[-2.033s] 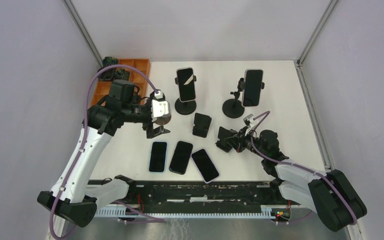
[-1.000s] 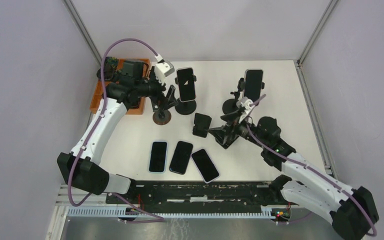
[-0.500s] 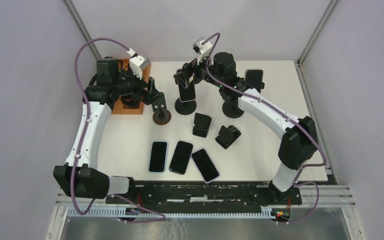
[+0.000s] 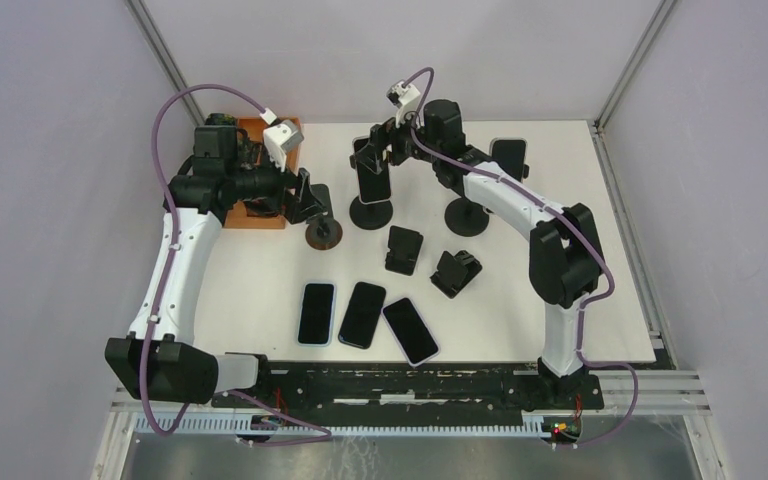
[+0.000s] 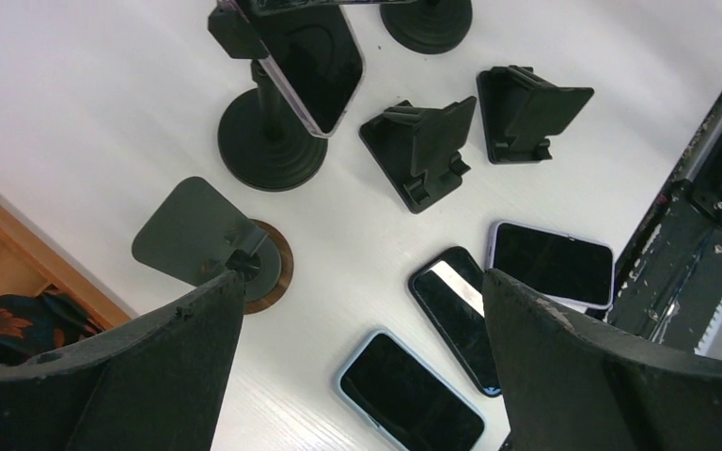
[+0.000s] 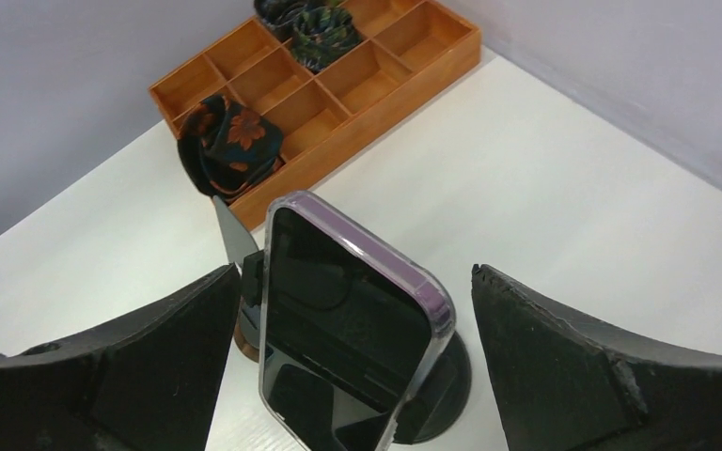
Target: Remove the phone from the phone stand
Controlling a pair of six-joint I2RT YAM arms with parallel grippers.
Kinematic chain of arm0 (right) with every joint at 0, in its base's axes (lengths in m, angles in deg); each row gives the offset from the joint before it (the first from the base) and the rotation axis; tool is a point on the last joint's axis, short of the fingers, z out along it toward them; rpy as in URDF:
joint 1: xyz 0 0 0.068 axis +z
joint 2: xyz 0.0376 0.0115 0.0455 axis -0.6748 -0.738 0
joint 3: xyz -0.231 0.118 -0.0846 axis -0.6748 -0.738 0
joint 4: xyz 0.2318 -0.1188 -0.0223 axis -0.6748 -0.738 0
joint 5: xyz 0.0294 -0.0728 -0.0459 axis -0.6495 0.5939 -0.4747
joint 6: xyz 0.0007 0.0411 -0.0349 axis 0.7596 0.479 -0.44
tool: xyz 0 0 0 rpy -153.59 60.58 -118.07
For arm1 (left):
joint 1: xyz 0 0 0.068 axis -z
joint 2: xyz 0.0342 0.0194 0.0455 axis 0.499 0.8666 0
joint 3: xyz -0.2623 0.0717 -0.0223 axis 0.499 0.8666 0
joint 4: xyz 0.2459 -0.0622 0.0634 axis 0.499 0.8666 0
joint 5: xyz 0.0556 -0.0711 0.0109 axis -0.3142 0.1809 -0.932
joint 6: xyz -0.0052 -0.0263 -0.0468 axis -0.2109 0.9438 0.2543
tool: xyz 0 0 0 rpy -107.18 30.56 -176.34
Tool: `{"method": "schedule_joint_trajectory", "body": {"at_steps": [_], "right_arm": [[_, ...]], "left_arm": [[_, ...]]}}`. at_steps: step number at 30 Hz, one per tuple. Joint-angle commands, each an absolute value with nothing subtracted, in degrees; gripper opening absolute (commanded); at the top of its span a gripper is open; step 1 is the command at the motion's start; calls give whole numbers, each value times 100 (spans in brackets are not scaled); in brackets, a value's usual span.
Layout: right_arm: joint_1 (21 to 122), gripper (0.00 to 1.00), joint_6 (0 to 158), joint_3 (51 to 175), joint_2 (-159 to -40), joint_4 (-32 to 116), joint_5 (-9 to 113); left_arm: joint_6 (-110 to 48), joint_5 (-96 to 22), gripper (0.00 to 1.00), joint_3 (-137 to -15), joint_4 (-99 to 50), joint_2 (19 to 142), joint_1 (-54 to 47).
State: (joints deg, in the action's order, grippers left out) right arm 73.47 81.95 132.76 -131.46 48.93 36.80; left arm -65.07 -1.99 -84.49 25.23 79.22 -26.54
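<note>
A phone in a clear purple-edged case stands upright, clamped on a black phone stand with a round base. In the top view this phone is at the back centre on its stand. My right gripper is open, one finger on each side of the phone's upper half, not touching it; the top view shows this right gripper over the phone. My left gripper is open and empty, left of that stand, above a small wood-ringed stand. The left wrist view shows the phone too.
A second phone sits on another stand to the right. Two black wedge stands lie mid-table. Three phones lie flat near the front. An orange divided tray is at the back left.
The right arm swung from mid-table to the back. The right gripper came round the clamped phone and is still moving; the left gripper settled by the small wood-ringed stand.
</note>
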Motion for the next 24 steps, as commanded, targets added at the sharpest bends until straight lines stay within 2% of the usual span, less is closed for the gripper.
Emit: {"method": "schedule_joint_trajectory", "body": {"at_steps": [1, 3, 5, 12, 17, 21, 24], "right_arm": [[7336, 96, 8438, 13477, -13280, 5302, 3011], [7338, 90, 8492, 13447, -13294, 5373, 3003], [7337, 81, 8566, 13448, -13330, 5446, 2976], [7333, 38, 8598, 13556, -13376, 5447, 3064], [7337, 23, 8533, 13611, -13350, 5320, 3026], [7301, 0, 8766, 13630, -13272, 5394, 2855], [7258, 0, 9264, 13624, -13084, 5692, 2635]], "left_arm": [[-6880, 238, 100, -8467, 2654, 7800, -2637], [-6872, 241, 100, -8502, 2653, 7806, -2641], [-6872, 228, 100, -8520, 2658, 7815, -2649], [-6949, 173, 100, -8578, 2846, 7853, -2645], [-6985, 122, 100, -8532, 2848, 7843, -2640], [-7008, 136, 100, -8469, 2857, 7872, -2647], [-7132, 147, 100, -8393, 2857, 7890, -2650]]}}
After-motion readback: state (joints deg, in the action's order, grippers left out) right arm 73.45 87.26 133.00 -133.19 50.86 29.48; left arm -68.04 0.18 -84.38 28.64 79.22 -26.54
